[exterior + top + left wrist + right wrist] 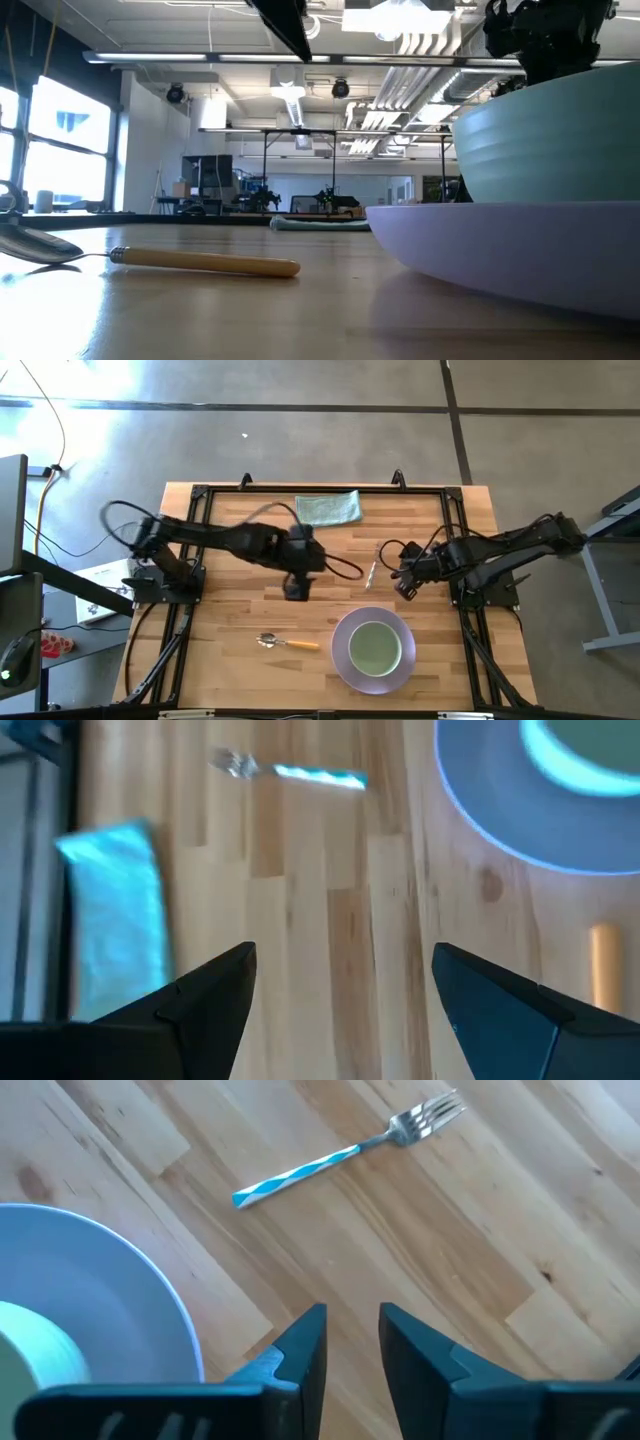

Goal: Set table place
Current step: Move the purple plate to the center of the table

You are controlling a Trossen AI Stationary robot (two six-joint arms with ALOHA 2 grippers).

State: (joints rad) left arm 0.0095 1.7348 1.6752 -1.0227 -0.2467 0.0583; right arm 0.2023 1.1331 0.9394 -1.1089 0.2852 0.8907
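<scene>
The lilac plate [345, 660] lies near the table's front edge, right of centre, with the pale green bowl [378, 647] standing in it. The spoon [287, 643] lies left of the plate, its yellow-orange handle toward the plate. The thin fork [372, 572] lies flat on the wood beyond the plate, and it also shows in the right wrist view [345, 1152]. My left gripper [297, 590] hovers open above mid-table, holding nothing [345, 990]. My right gripper [405, 588] hovers just right of the fork, its fingers a narrow gap apart and empty [352, 1335].
A folded teal cloth [328, 508] lies at the table's far edge. The black frame [455, 530] runs along the table's sides. Bare wood shows between the fork, the spoon and the left gripper.
</scene>
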